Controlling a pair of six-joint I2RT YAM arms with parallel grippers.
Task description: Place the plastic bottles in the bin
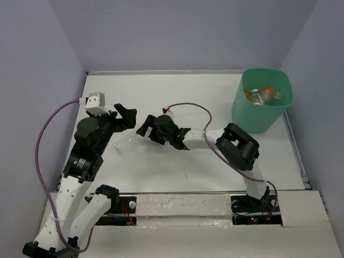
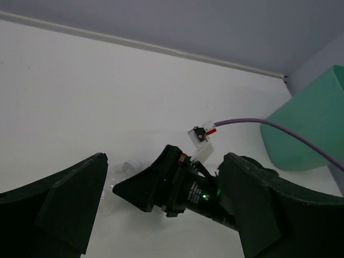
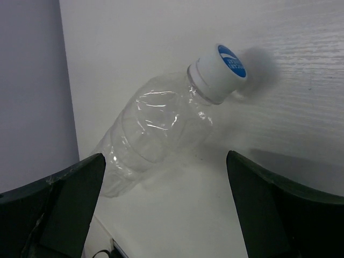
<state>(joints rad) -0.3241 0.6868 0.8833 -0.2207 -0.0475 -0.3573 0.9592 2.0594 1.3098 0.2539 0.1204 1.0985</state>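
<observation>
White table (image 1: 177, 102) | pickup: right gripper (image 3: 164, 158) is hovering wide before clear blue-capped plastic bottle (image 3: 156, 126), left gripper (image 2: 165, 158) wide | advancing, closing next

Left claw (image 2: 164, 161) spread, right claw (image 2: 142, 191) ahead, mint-green bin (image 2: 317, 129)

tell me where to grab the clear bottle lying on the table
Probably grip the clear bottle across its mid-body, coming down from above with the right end effector. It lies on its side, so the round barrel fits between the open jaws.
</observation>
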